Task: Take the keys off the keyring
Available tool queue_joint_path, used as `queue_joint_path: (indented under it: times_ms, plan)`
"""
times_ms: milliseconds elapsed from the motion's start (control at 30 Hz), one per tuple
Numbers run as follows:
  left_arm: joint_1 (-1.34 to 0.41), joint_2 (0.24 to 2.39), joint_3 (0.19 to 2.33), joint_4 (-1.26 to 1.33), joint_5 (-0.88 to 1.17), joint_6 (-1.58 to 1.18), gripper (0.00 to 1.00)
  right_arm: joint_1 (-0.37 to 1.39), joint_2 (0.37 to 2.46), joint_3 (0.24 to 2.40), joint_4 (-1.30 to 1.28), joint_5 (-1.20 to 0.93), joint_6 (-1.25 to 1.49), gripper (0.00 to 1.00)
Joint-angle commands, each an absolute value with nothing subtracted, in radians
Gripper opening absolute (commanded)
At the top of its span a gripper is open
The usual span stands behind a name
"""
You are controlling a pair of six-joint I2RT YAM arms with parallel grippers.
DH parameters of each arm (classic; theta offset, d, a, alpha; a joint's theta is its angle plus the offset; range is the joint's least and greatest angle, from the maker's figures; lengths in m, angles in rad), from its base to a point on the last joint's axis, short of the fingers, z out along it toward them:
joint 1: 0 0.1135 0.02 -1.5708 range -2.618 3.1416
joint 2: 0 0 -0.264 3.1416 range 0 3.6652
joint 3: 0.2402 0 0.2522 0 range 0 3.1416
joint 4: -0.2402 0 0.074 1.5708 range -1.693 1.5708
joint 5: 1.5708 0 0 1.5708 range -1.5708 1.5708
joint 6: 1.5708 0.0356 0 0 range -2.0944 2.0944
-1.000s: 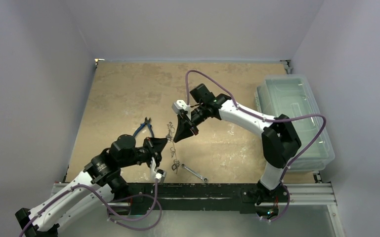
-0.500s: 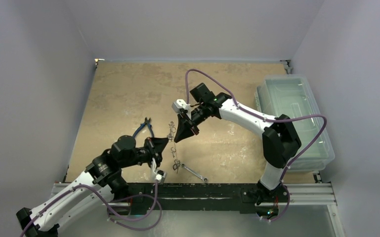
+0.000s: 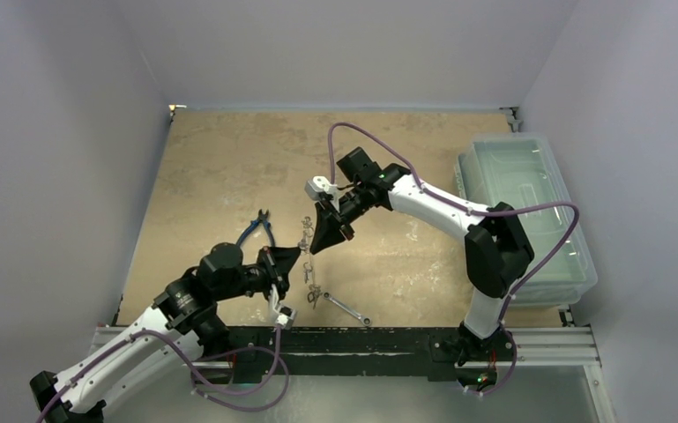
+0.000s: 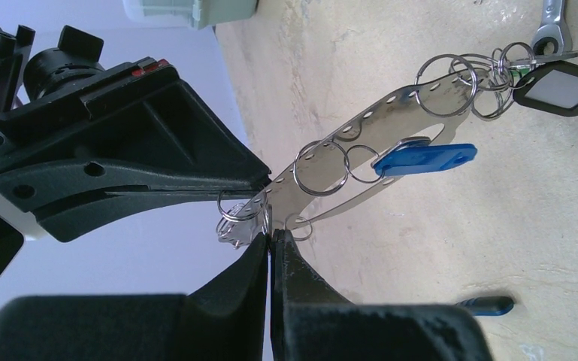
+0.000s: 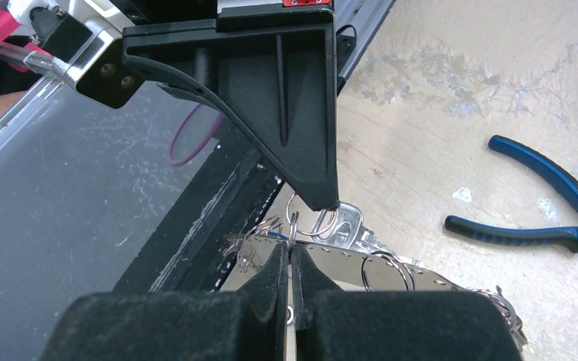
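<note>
Left pincer [image 4: 271, 244] is shut hard, folks, fingers pressed together on the near end of the long silver keyring [image 4: 391, 105], right where a small silver key [image 5: 349, 226] hangs off a split ring. That keyring is up off the sandy bench [image 3: 212, 167], stretched between the two arms. The blue-headed key [image 4: 423, 159] and a black tag with a white face [image 4: 560, 86] dangle further along it. Right pincer [image 5: 292, 259] is closed too, nipping a thin ring at that same end, tips almost touching its partner's. Nothing looks freed yet, I'd say. The danger from here is that two grips this close could knock fingers together. A hard pull on wire this thin may also slip it out of one pinch, dropping the whole bunch down beside the silver wrench [image 3: 348, 310]. Any twist could tangle those loose rings as well.
</note>
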State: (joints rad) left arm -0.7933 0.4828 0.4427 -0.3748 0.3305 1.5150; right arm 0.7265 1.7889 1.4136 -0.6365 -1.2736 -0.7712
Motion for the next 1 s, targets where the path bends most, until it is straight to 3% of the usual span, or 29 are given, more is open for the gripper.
queue_joint_path:
  times_ms: [0,300,967]
  plan:
    - [-0.786,0.470,0.407,-0.420,0.329,1.531,0.00,0.726,1.773,1.476,-0.661,-1.352,-0.772,0.00]
    - [-0.786,0.561,0.478,-0.384,0.279,1.349,0.00,0.735,1.761,1.473,-0.777,-1.344,-0.919,0.00]
    - [-0.787,0.531,0.523,-0.386,0.208,1.299,0.00,0.767,1.770,1.451,-0.857,-1.297,-1.007,0.00]
